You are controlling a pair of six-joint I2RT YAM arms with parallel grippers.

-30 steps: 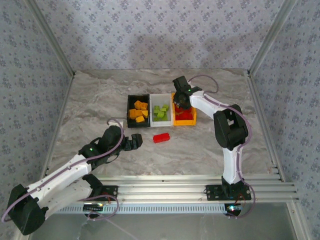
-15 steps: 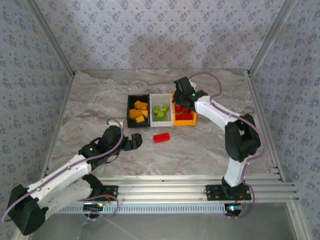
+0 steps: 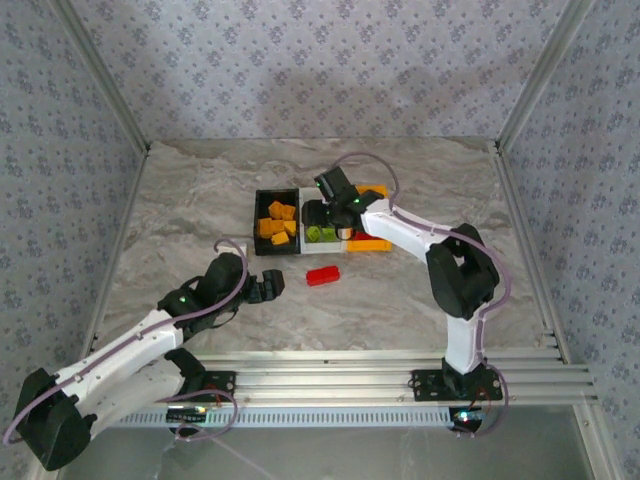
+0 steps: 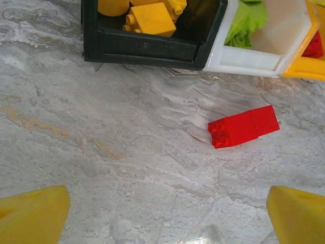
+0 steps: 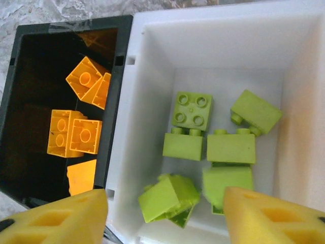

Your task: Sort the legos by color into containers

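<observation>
Because the one red brick (image 4: 244,127) left on the table (image 4: 127,152) is hard moulded plastic, expect it to be light, rigid and not fragile, but smooth enough to slip or pivot under a skewed pinch. It lies just near of the white bin (image 4: 254,58), apart from it, skewed to the bin row, with studs showing at one end. A seam across it suggests two joined pieces; this cannot be confirmed.

Recommended hold: across the short width, pads on the two flat long sides, close to the seam so that both halves are clamped, never on the studs.

The left gripper (image 4: 165,213) hovers to the near left of the brick, jaws fully spread and empty. The right gripper (image 5: 165,218) hangs over the white bin's green bricks (image 5: 193,124), pads apart with nothing between them. Destination is the orange-yellow bin (image 4: 304,68) at the right end, which already holds red.
</observation>
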